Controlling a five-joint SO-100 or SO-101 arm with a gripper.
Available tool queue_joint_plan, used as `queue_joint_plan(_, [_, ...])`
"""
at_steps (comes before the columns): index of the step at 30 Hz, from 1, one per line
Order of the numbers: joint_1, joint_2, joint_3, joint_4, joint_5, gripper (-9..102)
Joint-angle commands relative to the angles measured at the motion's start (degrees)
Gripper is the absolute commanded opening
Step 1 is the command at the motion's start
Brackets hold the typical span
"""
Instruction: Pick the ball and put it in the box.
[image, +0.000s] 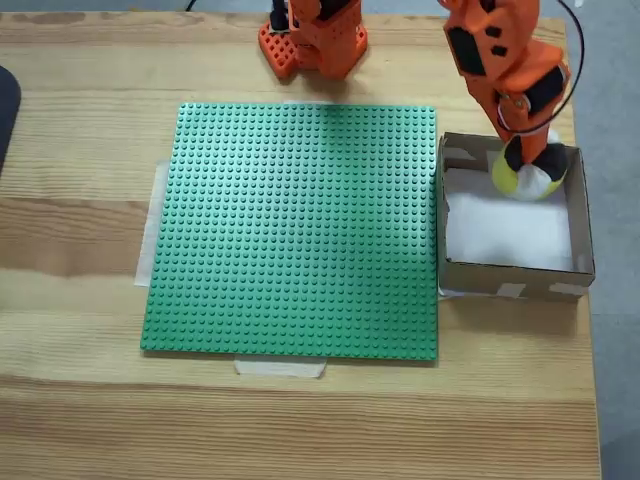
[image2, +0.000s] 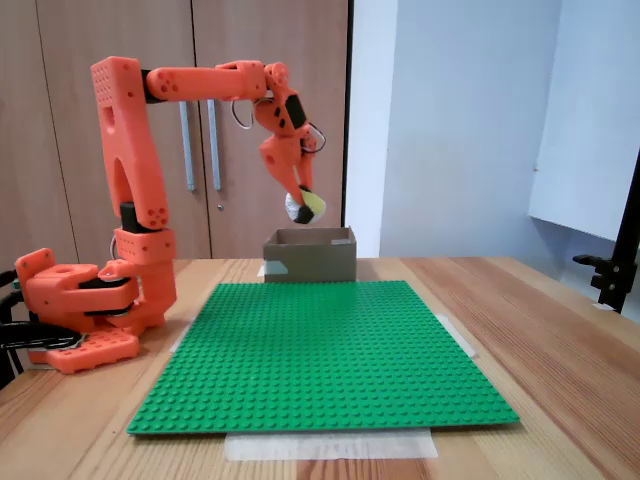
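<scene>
Clearly nothing is settled yet: left to right in a fixed view, the green studded baseplate (image: 295, 230) fills the centre, and at the upper right the orange gripper (image: 527, 163) clenches the ball (image: 530, 178) above the cardboard box (image: 511, 274). Dropped from up there, near the far wall, it might bounce out.

The arm reaches out level from its tall upright link, wrist bent down, gripper (image2: 304, 206) clamped, raised.
</scene>
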Motion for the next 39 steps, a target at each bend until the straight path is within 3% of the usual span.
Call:
queue_joint_plan(1, [0.79, -0.53, -2.46, -1.32, 0.7, -1])
queue_joint_plan(14, [1.67, -2.99, 1.32, -4.31, 1.32, 2])
queue_joint_plan(28, [1.76, -0.97, 3.96, -4.83, 2.55, 16])
queue_joint_plan(39, [2.64, 9.4, 8.7, -7.73, 0.09, 12])
